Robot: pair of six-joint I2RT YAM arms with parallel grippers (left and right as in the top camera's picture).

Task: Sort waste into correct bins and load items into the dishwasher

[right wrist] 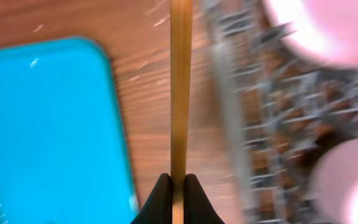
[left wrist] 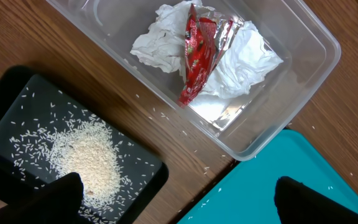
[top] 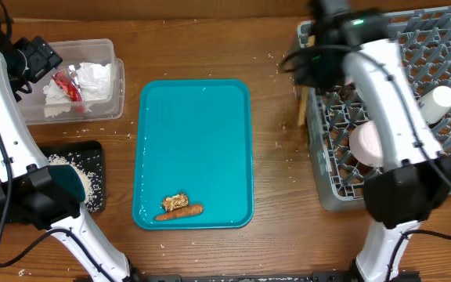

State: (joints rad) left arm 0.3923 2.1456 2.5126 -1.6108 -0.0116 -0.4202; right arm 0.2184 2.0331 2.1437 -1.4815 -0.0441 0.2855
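Note:
My right gripper (right wrist: 179,185) is shut on the thin wooden stick (right wrist: 181,93). It holds the stick (top: 302,110) beside the left edge of the grey dish rack (top: 331,188), over the table. Pinkish-white dishes (top: 366,142) and a white cup (top: 437,102) stand in the rack. My left gripper (left wrist: 179,200) is open and empty, above the clear tub (left wrist: 291,118) and the black tray (left wrist: 148,177). The tub holds the crumpled napkin (left wrist: 247,62) and the red wrapper (left wrist: 194,56). Rice (left wrist: 86,158) lies in the black tray. A carrot piece (top: 180,211) and a brown lump (top: 174,201) lie on the teal tray (top: 194,133).
Loose rice grains lie scattered on the wooden table (top: 280,141) between the tub, the black tray and the teal tray. The teal tray lies in the middle, between the bins on the left and the rack on the right. The right wrist view is blurred.

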